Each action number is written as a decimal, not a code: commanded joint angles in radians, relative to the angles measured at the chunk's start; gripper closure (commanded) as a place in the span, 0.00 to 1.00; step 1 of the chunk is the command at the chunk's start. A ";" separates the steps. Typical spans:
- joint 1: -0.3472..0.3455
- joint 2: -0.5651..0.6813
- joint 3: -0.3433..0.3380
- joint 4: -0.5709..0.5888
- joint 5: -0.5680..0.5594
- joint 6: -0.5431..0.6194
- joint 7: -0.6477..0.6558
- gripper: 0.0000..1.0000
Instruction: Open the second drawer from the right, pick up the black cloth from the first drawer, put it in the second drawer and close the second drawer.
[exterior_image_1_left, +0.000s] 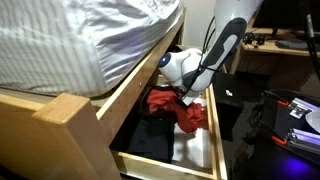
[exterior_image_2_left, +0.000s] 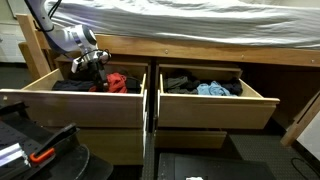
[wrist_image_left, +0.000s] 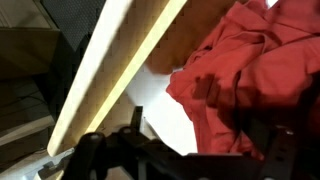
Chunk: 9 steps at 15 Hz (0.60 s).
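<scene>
Gripper (exterior_image_1_left: 187, 100) hanging open over the red cloth (exterior_image_1_left: 170, 104) in the first drawer (exterior_image_1_left: 219, 135).
The fingers are standing released, gripping nothing, with the red cloth lying right under them and the white drawer bottom (wrist_image_left: 165, 112) showing beside it. The black cloth (exterior_image_1_left: 150, 138) is lying just beside the red one. Well off to the side, the second drawer (exterior_image_2_left: 215, 108) is standing open, holding a blue cloth (exterior_image_2_left: 212, 90).

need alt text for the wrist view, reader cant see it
A crumpled red cloth fills the right side, lying on the white bottom of the first drawer, whose pale-wood wall runs diagonally across the left. The dark gripper shows blurred along the bottom edge, jaws open and holding nothing.
</scene>
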 joint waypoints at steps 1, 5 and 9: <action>-0.010 -0.080 0.031 -0.101 -0.060 0.154 -0.056 0.00; -0.008 -0.061 0.082 -0.088 -0.046 0.247 -0.192 0.00; -0.002 0.021 0.137 -0.001 -0.020 0.226 -0.381 0.00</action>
